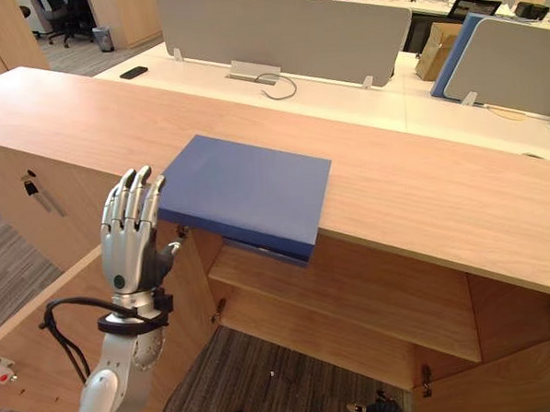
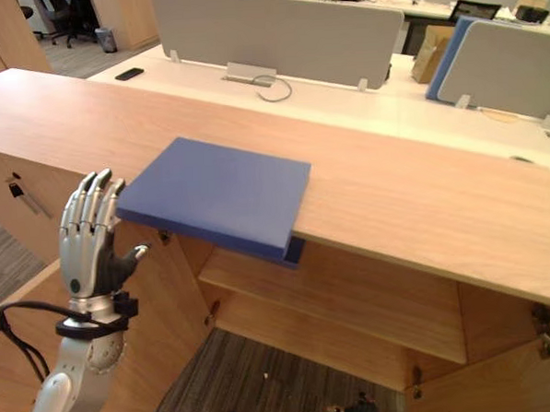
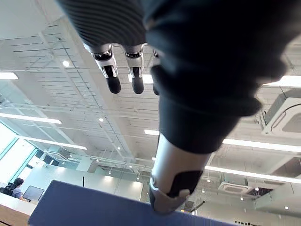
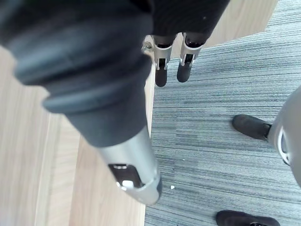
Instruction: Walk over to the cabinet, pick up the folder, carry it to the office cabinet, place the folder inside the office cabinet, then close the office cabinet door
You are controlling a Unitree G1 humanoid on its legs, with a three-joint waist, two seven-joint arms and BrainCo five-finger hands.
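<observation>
Both head eyes look down at the cabinet top [image 1: 394, 190]; left wrist faces the ceiling [image 3: 56, 94], right wrist the carpet [image 4: 211, 141].

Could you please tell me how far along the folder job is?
Done: the robot stands at the cabinet. In hand: the open left hand is raised beside the blue folder, not gripping it. Left: lifting, carrying, stowing it and closing up.
</observation>
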